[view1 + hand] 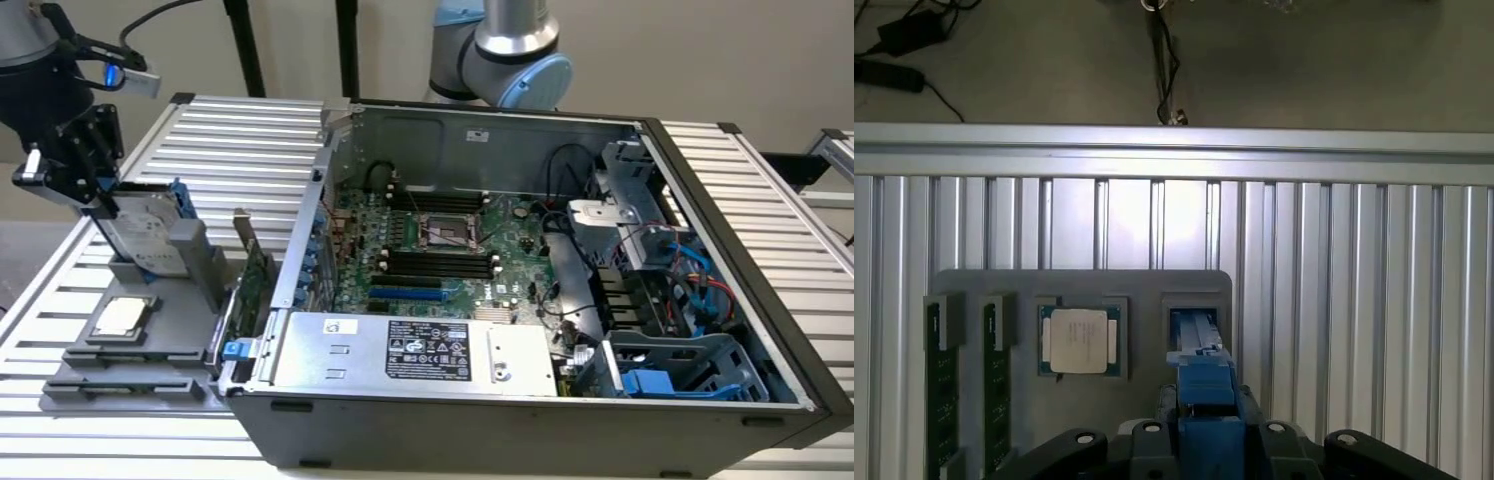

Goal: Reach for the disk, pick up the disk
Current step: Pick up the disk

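The gripper (110,200) (1206,445) hangs directly over the disk (144,228) (1204,385). Its jaws are pressed against both sides of the blue frame, pinching its upper edge. The disk stands on edge in a slot of the grey holder (187,300) (1084,285), right beneath the tool. In the next slot over lies the chip (120,318) (1080,340) – flat, well clear of the gripper. Beyond it sit two memory sticks (942,390). The open case (534,420) stands beside the holder, on its side away from the tool.
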Available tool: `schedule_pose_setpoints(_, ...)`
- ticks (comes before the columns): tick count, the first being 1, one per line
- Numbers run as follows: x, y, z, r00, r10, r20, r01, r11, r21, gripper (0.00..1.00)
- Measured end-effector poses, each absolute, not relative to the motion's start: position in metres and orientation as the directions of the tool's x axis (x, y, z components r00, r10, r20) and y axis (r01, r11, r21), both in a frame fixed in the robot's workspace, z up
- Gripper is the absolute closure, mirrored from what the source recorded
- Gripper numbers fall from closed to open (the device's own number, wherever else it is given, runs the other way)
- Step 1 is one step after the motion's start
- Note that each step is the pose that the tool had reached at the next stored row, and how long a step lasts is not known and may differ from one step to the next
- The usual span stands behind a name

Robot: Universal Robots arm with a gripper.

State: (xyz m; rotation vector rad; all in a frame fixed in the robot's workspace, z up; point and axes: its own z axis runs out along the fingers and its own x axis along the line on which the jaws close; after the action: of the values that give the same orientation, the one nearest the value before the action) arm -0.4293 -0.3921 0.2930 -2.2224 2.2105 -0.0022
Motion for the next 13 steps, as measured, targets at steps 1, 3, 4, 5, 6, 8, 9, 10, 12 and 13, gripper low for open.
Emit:
schedule_pose_setpoints(1, -0.4293, -0.3921, 0.293, 0.005, -1.0, -0.004, -1.0, -0.005, -0.006, 0.67)
schedule_pose_setpoints(3, -0.4293, -0.3922, 0.293, 0.006, -1.0, -0.004, -1.0, -0.005, -0.006, 0.67)
schedule_pose_setpoints(4, -0.4293, -0.3922, 0.293, 0.006, -1.0, -0.004, -1.0, -0.006, -0.006, 0.67)
schedule_pose_setpoints(5, -0.4293, -0.3921, 0.293, 0.005, -1.0, -0.004, -1.0, -0.005, -0.006, 0.67)
schedule_pose_setpoints(6, -0.4293, -0.3921, 0.293, 0.005, -1.0, -0.004, -1.0, -0.005, -0.006, 0.67)
schedule_pose_setpoints(8, -0.4293, -0.3921, 0.293, 0.006, -1.0, -0.004, -1.0, -0.005, -0.006, 0.67)
schedule_pose_setpoints(9, -0.4293, -0.3921, 0.293, 0.006, -1.0, -0.004, -1.0, -0.005, -0.006, 0.67)
schedule_pose_setpoints(10, -0.4293, -0.3922, 0.293, 0.006, -1.0, -0.004, -1.0, -0.006, -0.006, 0.67)
schedule_pose_setpoints(12, -0.4292, -0.3921, 0.293, 0.005, -1.0, -0.004, -1.0, -0.005, -0.006, 0.67)
schedule_pose_setpoints(13, -0.4291, -0.3921, 0.293, 0.005, -1.0, -0.004, -1.0, -0.005, -0.006, 0.67)
